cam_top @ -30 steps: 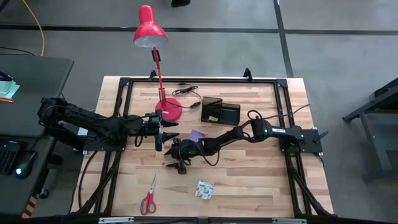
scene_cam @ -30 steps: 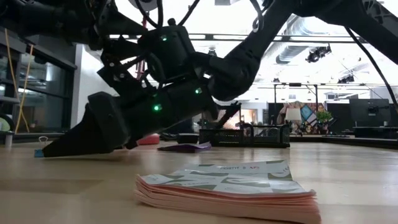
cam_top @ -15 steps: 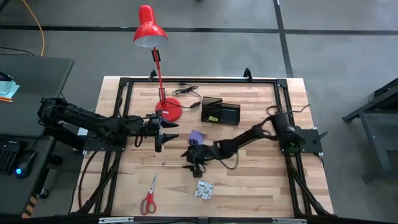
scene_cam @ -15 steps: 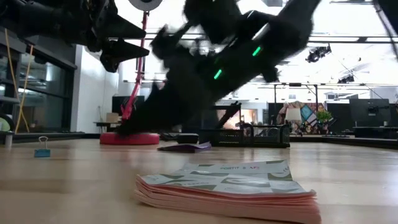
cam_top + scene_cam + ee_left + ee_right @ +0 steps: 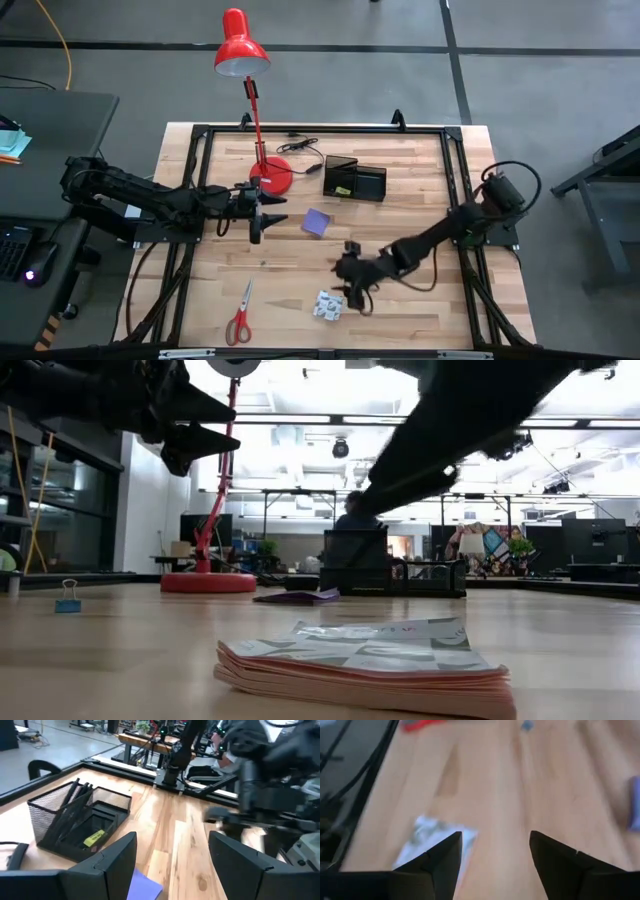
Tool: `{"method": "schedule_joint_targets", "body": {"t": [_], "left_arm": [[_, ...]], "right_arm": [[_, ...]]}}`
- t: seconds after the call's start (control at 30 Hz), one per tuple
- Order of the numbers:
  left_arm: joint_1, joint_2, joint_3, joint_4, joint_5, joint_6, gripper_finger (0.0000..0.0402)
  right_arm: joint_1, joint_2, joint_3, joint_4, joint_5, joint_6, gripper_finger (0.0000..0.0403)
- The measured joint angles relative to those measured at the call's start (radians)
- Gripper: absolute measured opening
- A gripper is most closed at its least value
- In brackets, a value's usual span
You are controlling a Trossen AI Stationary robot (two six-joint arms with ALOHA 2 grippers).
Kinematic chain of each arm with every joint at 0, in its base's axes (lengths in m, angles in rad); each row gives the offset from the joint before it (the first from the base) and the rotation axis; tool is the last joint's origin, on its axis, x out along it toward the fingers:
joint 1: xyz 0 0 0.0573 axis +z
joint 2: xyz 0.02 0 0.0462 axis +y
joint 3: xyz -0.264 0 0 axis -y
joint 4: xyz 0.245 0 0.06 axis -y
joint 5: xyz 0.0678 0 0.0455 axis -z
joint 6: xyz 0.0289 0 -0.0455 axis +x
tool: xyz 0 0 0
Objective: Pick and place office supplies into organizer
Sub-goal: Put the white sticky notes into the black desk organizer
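Right gripper (image 5: pixel 352 291), jaws open and empty, hovers just beside the white-blue packet (image 5: pixel 328 305) near the table's (image 5: pixel 420 310) front edge, bare wood around; left gripper (image 5: pixel 262 210), jaws open, waits by purple notepad (image 5: pixel 317 222); organizer (image 5: pixel 355 179) sits at the back.

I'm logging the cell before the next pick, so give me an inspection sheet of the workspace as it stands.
Surface: wooden table inside a black frame.
Job's things: organizer with pens in it; purple notepad beside it; patterned packet and scissors at the near edge; blue binder clip.
Clutter: red desk lamp.
Grippers: right pincer open, beside the packet, holding nothing; left pincer open, waiting near the lamp base.
Cables: black lead near the lamp base.
Surroundings: a person beyond the table; side desk.
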Motion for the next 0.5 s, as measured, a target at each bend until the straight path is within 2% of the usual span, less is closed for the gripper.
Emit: {"method": "schedule_joint_targets", "body": {"t": [0.07,0.27,0.37,0.5], "left_arm": [[0.0,0.0,0.0,-0.004,-0.014,0.0,0.0233],[0.0,0.0,0.0,-0.008,-0.021,0.0,0.0233],[0.0,0.0,0.0,-0.009,-0.021,0.0,0.0233],[0.0,0.0,0.0,-0.01,-0.021,0.0,0.0233]], "right_arm": [[0.028,0.004,0.033,-0.079,0.029,0.025,0.0237],[0.074,0.005,0.143,-0.375,0.283,0.209,0.0234],[0.086,0.005,0.201,-0.5,0.299,0.318,0.0223],[0.107,0.005,0.246,-0.549,0.297,0.329,0.0203]]}}
